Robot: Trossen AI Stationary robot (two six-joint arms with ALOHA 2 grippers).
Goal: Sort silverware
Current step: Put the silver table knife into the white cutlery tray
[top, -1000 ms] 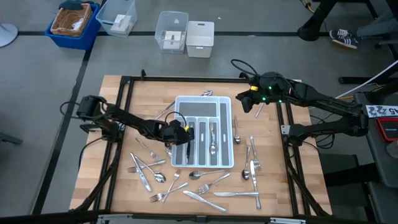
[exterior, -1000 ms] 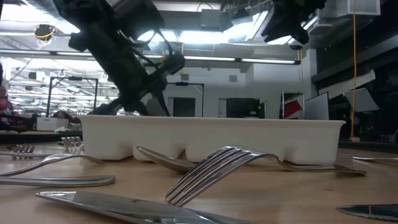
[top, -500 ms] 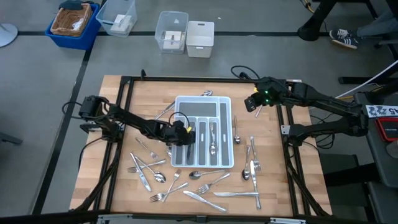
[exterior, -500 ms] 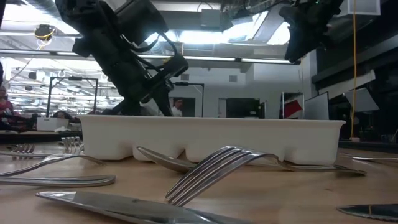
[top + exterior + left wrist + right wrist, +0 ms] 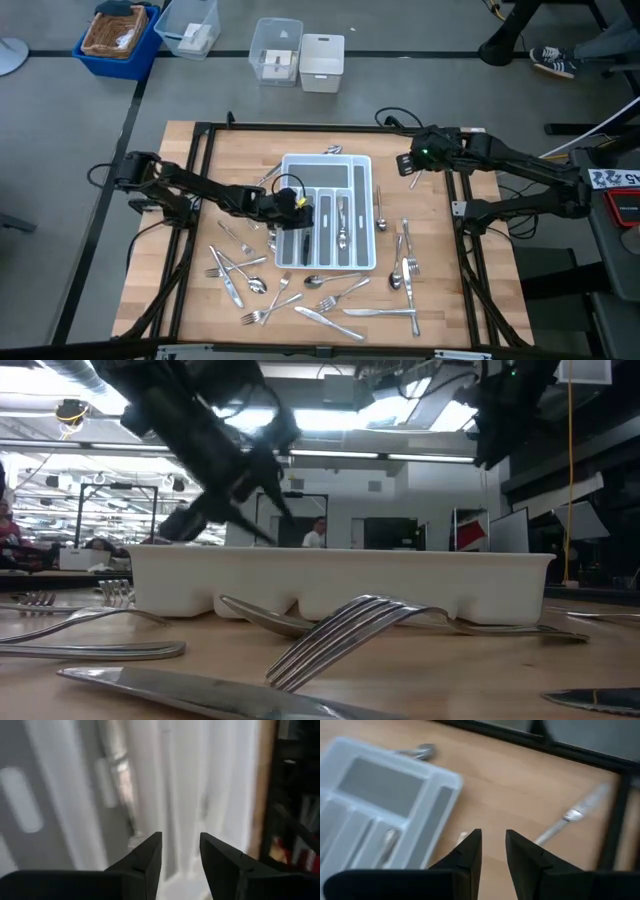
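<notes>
wooden table top [image 5: 190,180], seen from above, carries a white divided tray [image 5: 326,165] at its centre. left gripper [image 5: 300,215] hovers over the tray's left slots, fingers parted with nothing between them; its wrist view is blurred, so the pieces lying in the slots below are hard to make out. a second ago the same fingers were close together at that spot and the arm lay slightly lower over the tray. right gripper [image 5: 408,166] hangs above bare wood just right of the tray's far corner, having swung out from closer in; its fingers stand a narrow gap apart and hold nothing. in the right wrist view a knife [image 5: 580,812] lies on the wood beyond the fingers, and a spoon bowl [image 5: 422,751] shows past the tray's edge. silverware [image 5: 320,300] is scattered along the near side, on both flanks of the tray, and some lies in its slots. in the low view a fork [image 5: 350,625] and the tray wall hide most of the table. beyond the table, bins [image 5: 160,30] stand on the floor.
</notes>
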